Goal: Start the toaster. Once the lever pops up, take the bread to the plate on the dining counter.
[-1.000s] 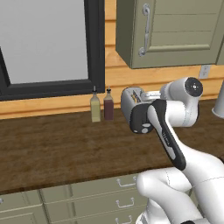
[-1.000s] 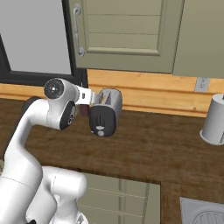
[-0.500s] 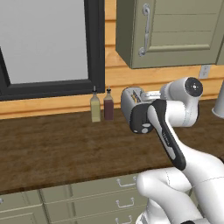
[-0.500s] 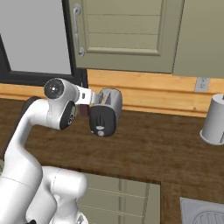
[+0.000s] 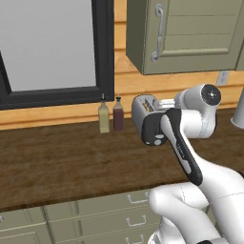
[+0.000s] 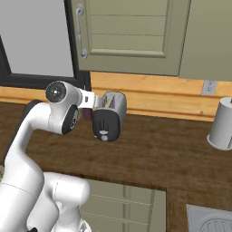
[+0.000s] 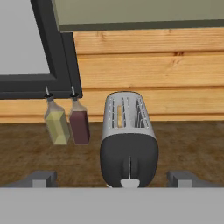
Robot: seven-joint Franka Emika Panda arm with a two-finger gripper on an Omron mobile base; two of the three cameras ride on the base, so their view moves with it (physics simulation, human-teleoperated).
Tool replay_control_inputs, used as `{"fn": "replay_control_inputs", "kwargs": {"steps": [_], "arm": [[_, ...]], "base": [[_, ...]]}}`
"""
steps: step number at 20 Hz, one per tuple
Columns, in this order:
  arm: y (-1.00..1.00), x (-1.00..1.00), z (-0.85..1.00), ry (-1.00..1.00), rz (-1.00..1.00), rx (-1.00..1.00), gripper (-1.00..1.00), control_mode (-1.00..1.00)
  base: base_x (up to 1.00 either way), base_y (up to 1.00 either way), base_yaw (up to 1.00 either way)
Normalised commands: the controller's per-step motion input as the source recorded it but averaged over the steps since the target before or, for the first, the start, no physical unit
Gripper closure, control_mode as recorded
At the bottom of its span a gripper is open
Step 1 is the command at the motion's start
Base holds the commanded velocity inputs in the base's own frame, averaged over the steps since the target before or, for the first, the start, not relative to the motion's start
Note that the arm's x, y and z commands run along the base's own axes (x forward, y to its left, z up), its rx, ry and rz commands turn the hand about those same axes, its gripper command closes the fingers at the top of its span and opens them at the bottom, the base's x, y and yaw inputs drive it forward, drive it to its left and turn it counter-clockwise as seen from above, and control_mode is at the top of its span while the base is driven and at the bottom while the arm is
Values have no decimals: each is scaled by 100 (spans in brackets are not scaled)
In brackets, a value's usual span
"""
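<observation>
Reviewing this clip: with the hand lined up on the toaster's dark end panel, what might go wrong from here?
1. The toaster stands loose on the counter; a push on its end panel may slide it toward the wall rather than start it.
2. The two bottles stand close beside the toaster; a sideways drift could tip them.
3. The gripper is wide open, so a fingertip may miss the narrow lever slot.

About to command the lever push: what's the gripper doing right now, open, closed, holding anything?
Gripper: open and holding nothing; its fingertips stand wide apart on either side of the toaster's dark end panel.
</observation>
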Motion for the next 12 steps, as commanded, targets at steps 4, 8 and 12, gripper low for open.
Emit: {"fn": "replay_control_inputs", "kwargs": {"steps": [4,8,12], "arm": [[0,0,0,0,0,0,-100,-100],[0,0,0,0,0,0,-100,-100],[0,0,0,0,0,0,-100,-100]], "base": [[0,0,0],[0,0,0],[0,0,0]]}}
